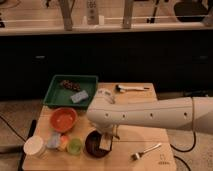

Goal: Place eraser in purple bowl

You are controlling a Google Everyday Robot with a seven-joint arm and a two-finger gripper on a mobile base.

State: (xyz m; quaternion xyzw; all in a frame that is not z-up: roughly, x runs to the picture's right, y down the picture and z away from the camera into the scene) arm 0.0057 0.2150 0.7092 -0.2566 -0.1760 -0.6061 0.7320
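The purple bowl (94,145), dark and glossy, sits near the front edge of the wooden table (135,135). My gripper (107,142) hangs from the thick white arm (150,116) that reaches in from the right, and its tip is down over the bowl's right half. A small pale tan block, the eraser (105,145), shows at the gripper's tip inside the bowl's rim. Whether it is held or lying in the bowl I cannot tell. The arm hides the table's middle.
An orange bowl (63,119) stands left of the purple one. A green cup (75,145), small coloured items and a white cup (34,146) line the front left. At back left, a green tray (57,95) holds a grey-blue block (79,96). A fork (146,151) lies front right.
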